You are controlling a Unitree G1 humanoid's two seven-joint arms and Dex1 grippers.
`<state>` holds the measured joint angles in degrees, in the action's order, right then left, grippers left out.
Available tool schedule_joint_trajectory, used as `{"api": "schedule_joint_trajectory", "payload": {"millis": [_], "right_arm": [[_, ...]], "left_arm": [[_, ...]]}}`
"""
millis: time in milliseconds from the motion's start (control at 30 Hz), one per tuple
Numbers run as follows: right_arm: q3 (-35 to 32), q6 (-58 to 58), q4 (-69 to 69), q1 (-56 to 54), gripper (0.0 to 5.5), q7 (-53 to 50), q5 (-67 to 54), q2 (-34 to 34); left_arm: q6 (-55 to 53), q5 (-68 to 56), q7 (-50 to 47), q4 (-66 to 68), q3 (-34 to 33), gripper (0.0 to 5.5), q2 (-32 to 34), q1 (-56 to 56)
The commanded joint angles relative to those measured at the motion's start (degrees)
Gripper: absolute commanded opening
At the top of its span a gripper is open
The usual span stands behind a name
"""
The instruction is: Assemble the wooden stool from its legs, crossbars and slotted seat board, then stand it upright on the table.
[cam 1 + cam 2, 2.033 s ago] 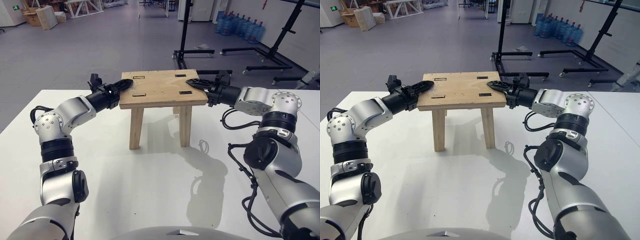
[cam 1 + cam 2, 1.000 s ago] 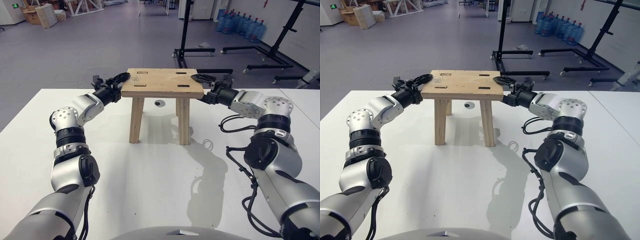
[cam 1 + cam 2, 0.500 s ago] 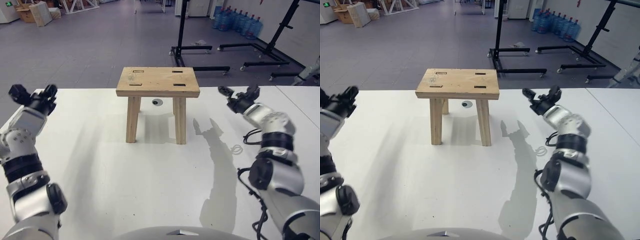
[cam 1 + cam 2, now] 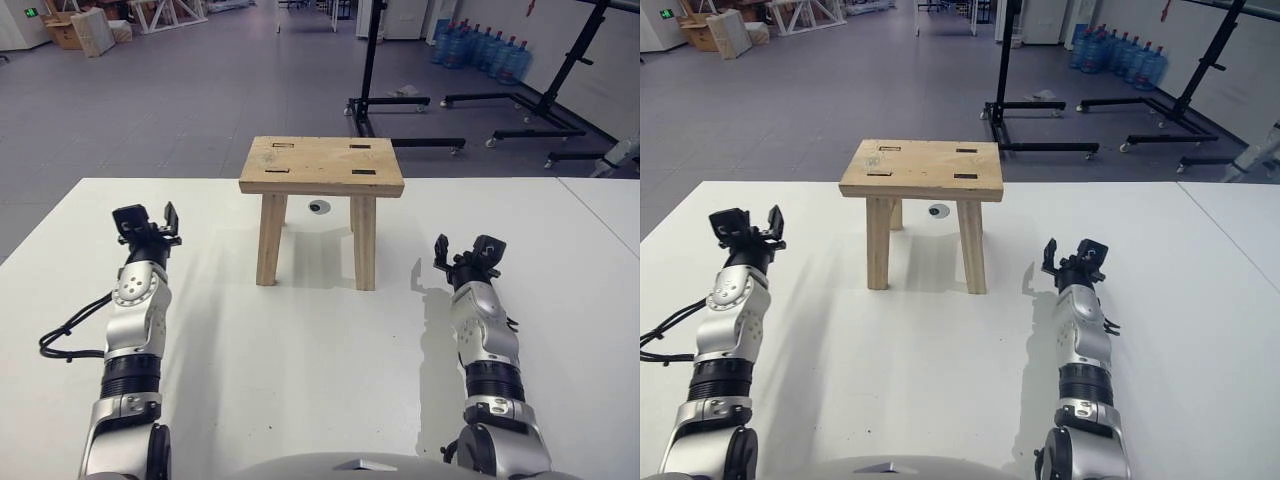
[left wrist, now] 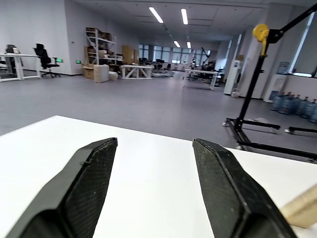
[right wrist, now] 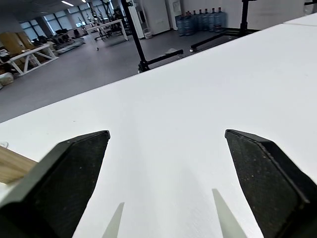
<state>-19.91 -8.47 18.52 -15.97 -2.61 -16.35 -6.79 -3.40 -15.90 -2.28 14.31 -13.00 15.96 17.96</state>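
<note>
- The stool (image 4: pixel 320 184) stands upright on the white surface (image 4: pixel 300 380), centred between the two arms. It is close to the far edge, and grey floor (image 4: pixel 200 90) begins just behind it.
- A broad stretch of white surface lies between the stool and the near edge, and on both sides of the stool out to the arms.
- At the right, a second white surface (image 4: pixel 610 205) adjoins this one along a thin seam.
- One stool, fully put together. Its seat board (image 4: pixel 322 158) shows four slots (image 4: pixel 277 170), one near each corner.
- Two front legs (image 4: pixel 268 240) show in full. The rear legs are only partly seen behind them.
- The left arm (image 4: pixel 135 320) lies along the left side of the surface, well apart from the stool. The left jaws are partly open with nothing between them, and the two black fingers (image 5: pixel 89 188) point out over bare surface.
- The right arm (image 4: pixel 480 330) lies along the right side, also well apart from the stool. The right jaws gape wide and hold nothing.
- A small round dark-and-light object (image 4: pixel 318 207) sits on the surface behind the stool, seen between its legs. I cannot tell what it is.
- A black cable (image 4: pixel 70 340) loops on the surface just beside the left arm.
- On the floor beyond stand two black wheeled stands (image 4: pixel 400 100).
- Farther back are a cluster of blue water bottles (image 4: pixel 480 50) and some boxes (image 4: pixel 90 30).
</note>
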Motion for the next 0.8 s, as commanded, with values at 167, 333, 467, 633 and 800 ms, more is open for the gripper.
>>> {"api": "schedule_joint_trajectory", "payload": {"millis": [167, 333, 467, 633, 800], "right_arm": [[3.1, -0.6, -8.9, 4.7, 4.29, 2.5, -0.4, 2.4], [5.2, -1.1, -14.7, 7.5, 4.29, 2.9, 1.8, 1.7], [6.5, -0.9, -16.3, 8.8, 4.29, 2.5, 3.3, 2.2], [8.3, -0.3, -17.0, 9.5, 4.29, 2.6, 4.9, 2.6], [9.9, -0.1, -18.5, 10.9, 4.29, 3.1, 5.8, 3.1]], "left_arm": [[-1.5, 2.3, -3.1, -2.4, 1.2, 2.78, -7.4, -4.3], [-3.1, 3.0, -3.4, -6.9, 1.5, 2.78, -9.2, -8.1], [-3.4, 4.1, -3.4, -8.1, 1.6, 2.78, -10.0, -9.1], [-2.5, 5.0, -4.2, -8.2, 0.6, 2.78, -10.5, -9.0], [-2.6, 5.4, -3.6, -9.7, 1.0, 2.78, -11.2, -10.0]]}}
